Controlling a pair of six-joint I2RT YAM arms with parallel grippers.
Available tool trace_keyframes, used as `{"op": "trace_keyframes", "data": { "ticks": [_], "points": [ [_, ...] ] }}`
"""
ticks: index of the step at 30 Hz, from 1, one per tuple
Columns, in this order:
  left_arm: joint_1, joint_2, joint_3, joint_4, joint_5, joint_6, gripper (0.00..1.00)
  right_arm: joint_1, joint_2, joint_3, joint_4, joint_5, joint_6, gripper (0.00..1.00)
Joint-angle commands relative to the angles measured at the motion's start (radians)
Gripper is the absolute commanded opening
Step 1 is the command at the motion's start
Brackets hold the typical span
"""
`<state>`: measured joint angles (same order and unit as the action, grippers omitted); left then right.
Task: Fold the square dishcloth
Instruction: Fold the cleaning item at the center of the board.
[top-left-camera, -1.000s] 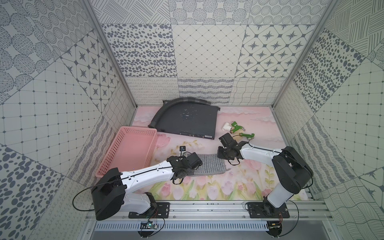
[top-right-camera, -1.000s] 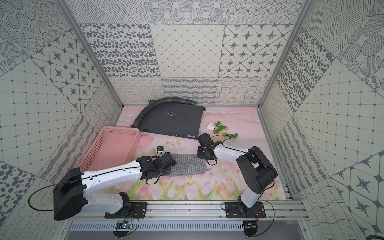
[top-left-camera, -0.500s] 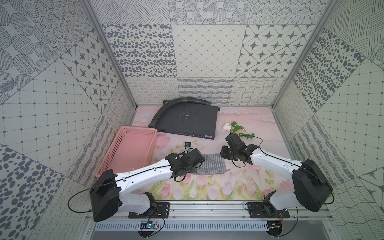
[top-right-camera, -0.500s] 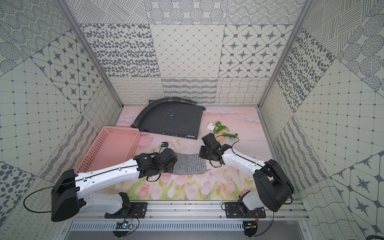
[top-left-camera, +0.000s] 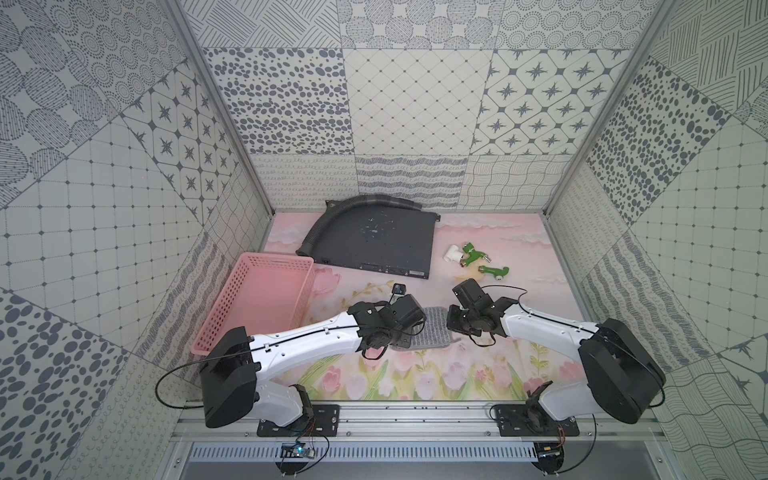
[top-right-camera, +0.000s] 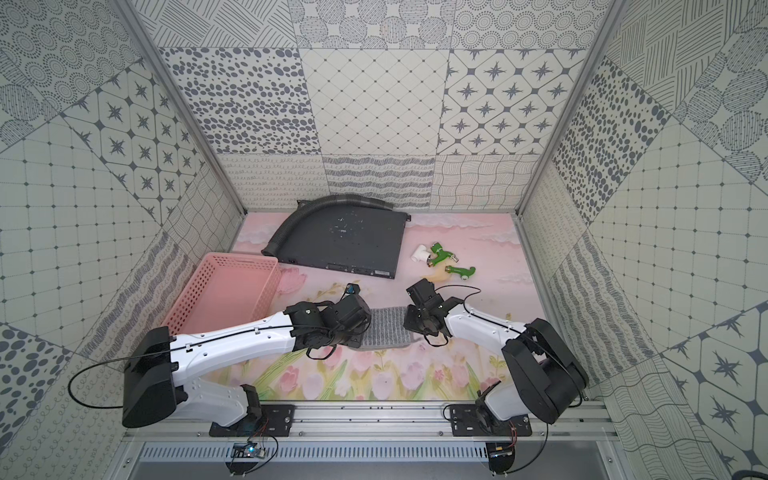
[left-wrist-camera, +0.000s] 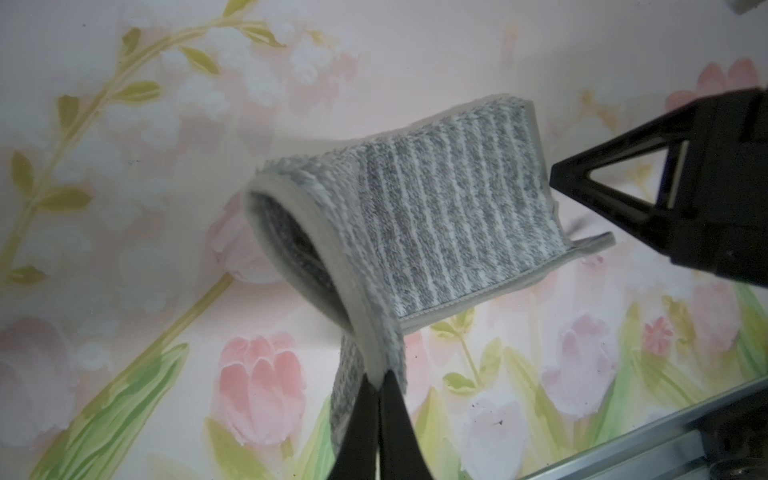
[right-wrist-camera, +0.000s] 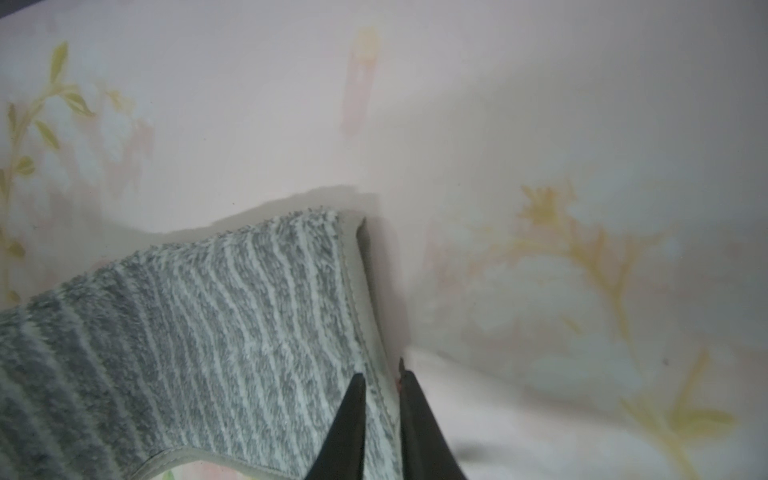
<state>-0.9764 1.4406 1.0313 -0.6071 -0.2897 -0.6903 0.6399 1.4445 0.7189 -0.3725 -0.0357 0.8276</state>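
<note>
The table (top-left-camera: 519, 245) carries a pink mat printed with tulips and is walled in by patterned panels. At its back lies a dark flat metal box (top-left-camera: 374, 245), with a black ribbed hose (top-left-camera: 365, 201) curving along the box's far and left edges. A pink perforated basket (top-left-camera: 274, 259) stands on the left side, in front of the box's left end.

The left arm (top-left-camera: 307, 336) and the right arm (top-left-camera: 544, 328), both white with black joints, reach in from the front rail and meet near the middle of the table.

Between them, in both top views, lies the square dishcloth (top-left-camera: 432, 328) (top-right-camera: 384, 328), grey with thin whitish stripes. It is in front of the box and to the right of the basket. In the left wrist view, one side of the cloth (left-wrist-camera: 449, 216) is lifted and curls over into an open loop, while the rest rests on the mat.

Green and white pipe fittings (top-left-camera: 471, 254) sit to the right of the box, well apart from the cloth.

The left end effector (left-wrist-camera: 377, 376) has its fingers pressed together, pinching the pale bound edge of the lifted side. The right end effector (right-wrist-camera: 380, 372) stands at the opposite edge (right-wrist-camera: 208, 332), with its fingers a narrow way apart and the hem between them. I cannot tell whether they clamp it.
</note>
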Motion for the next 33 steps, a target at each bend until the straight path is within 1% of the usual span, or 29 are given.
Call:
{"op": "trace_keyframes", "data": {
  "ticks": [1,5,12,19,23,33],
  "points": [
    [-0.016,0.046,0.041,0.044,0.098,0.044,0.00,-0.001,0.015,-0.023,0.064,-0.007,0.005,0.16],
    [-0.016,0.083,0.059,0.100,0.147,0.040,0.00,-0.002,0.030,-0.038,0.099,-0.021,0.011,0.15],
    [-0.016,0.175,0.117,0.154,0.186,0.029,0.00,-0.004,0.048,-0.055,0.142,-0.044,0.024,0.14],
    [-0.015,0.259,0.145,0.244,0.230,-0.018,0.00,-0.009,0.036,-0.070,0.154,-0.050,0.031,0.13],
    [-0.011,0.305,0.169,0.261,0.239,-0.039,0.00,-0.012,0.031,-0.077,0.162,-0.053,0.036,0.13],
    [0.015,0.392,0.213,0.291,0.314,-0.079,0.00,-0.016,0.022,-0.090,0.180,-0.057,0.043,0.12]
  ]
}}
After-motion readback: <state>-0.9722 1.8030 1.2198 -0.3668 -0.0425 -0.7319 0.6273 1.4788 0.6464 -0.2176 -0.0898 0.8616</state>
